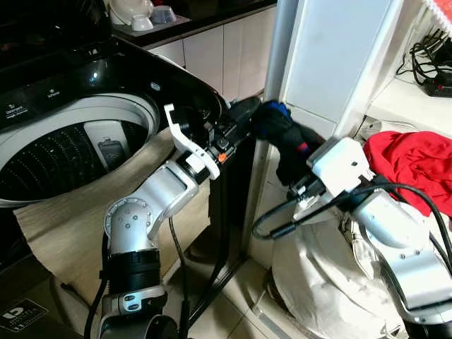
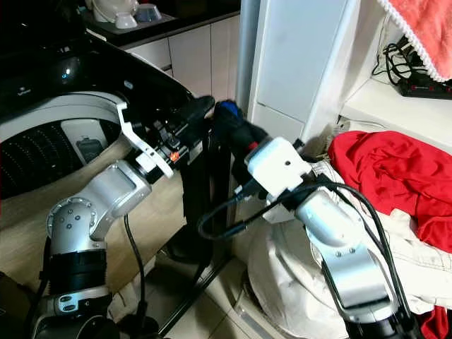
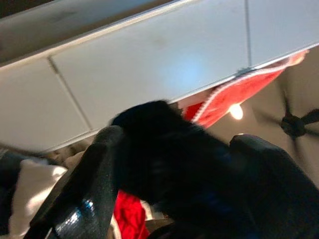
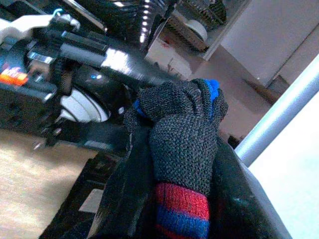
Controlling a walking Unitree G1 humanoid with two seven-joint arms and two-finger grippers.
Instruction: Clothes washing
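A dark knitted garment (image 1: pixel 286 134) with red and blue stripes and a blue tip hangs in the air between my two grippers, just right of the washing machine (image 1: pixel 63 106). My right gripper (image 1: pixel 295 168) is shut on its lower, striped part, and the right wrist view has the knit (image 4: pixel 182 129) wedged between the fingers. My left gripper (image 1: pixel 248 116) reaches over from the machine's corner and is still open at the garment's upper end (image 3: pixel 169 154). The machine's lid is up and its perforated drum (image 1: pixel 49 159) is dark inside.
A beige cloth (image 1: pixel 70 233) drapes over the machine's front. A silver pole (image 1: pixel 272 49) and a white cabinet (image 1: pixel 339 56) stand right behind the grippers. Red clothes (image 1: pixel 409 159) lie on a white laundry bag (image 1: pixel 318 282) at right. A power strip (image 1: pixel 438 85) rests on the shelf.
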